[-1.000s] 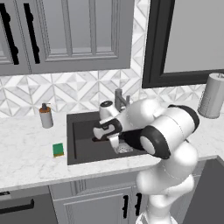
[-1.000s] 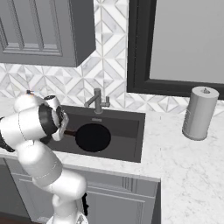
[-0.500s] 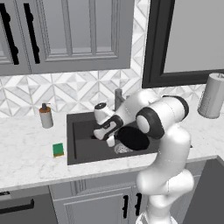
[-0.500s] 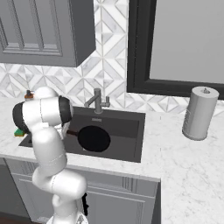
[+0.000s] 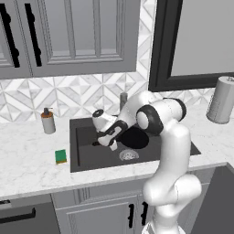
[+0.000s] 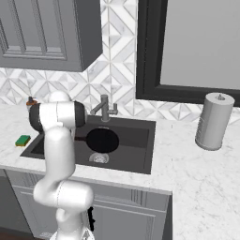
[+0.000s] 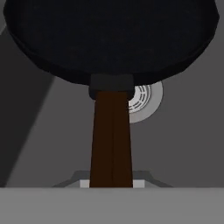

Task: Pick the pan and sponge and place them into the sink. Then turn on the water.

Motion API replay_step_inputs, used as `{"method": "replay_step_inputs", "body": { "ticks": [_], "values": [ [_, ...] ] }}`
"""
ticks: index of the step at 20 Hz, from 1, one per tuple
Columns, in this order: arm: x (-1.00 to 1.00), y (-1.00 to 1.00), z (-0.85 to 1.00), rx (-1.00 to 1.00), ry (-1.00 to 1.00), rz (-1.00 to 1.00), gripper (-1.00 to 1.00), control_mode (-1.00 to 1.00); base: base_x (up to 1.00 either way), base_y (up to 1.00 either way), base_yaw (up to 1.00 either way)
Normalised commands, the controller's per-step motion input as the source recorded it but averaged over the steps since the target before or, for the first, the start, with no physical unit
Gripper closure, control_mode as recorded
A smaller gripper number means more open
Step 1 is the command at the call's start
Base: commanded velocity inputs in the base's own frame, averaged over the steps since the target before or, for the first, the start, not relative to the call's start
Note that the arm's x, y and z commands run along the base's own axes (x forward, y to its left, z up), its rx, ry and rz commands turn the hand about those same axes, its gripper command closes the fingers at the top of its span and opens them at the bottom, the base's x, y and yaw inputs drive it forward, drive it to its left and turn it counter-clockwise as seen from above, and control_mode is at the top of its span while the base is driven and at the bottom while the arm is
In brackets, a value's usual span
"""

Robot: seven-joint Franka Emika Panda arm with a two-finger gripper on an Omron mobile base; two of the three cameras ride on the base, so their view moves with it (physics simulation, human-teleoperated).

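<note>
Marble worktop [image 5: 27, 160] surrounds the sink [image 5: 87, 157]. Your fingers [image 5: 111, 139] pinch the pan [image 7: 111, 39] by its handle, the disc hanging ahead of them above the drain — rigid, front-heavy, so hold close to the disc. Since the earlier frame the arm has shifted only slightly — still over the sink.

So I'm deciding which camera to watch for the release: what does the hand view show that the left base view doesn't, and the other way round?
Hand view alone: the gripper shut on the pan's brown handle, seen close.

Left base view alone: the sponge on the counter, the soap dispenser, the paper towel roll.

Both: the pan above the sink and its drain.
</note>
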Motion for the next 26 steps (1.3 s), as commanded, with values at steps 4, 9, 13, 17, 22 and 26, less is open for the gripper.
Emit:
{"method": "replay_step_inputs", "body": {
  "ticks": [4, 9, 13, 17, 22, 26],
  "values": [
    [0.25, 0.13, -0.67, -0.03, -0.01, -0.03, 1.0, -1.0, 0.0, 0.0, 0.0],
    [0.0, 0.12, -0.88, 0.0, 0.0, -0.06, 1.0, -1.0, 0.0, 0.0, 0.0],
    [-0.15, 0.08, -0.81, 0.0, -0.04, -0.09, 1.0, -1.0, 0.0, 0.0, 0.0],
    [-0.48, 0.0, -0.81, 0.0, -0.1, -0.1, 1.0, -1.0, 0.0, 0.0, 0.0],
    [-0.49, 0.01, -0.8, 0.0, -0.12, -0.11, 1.0, -1.0, 0.0, 0.0, 0.0],
    [-0.67, 0.0, -0.97, 0.0, -0.15, -0.11, 1.0, -1.0, 0.0, 0.0, 0.0]
  ]
}}
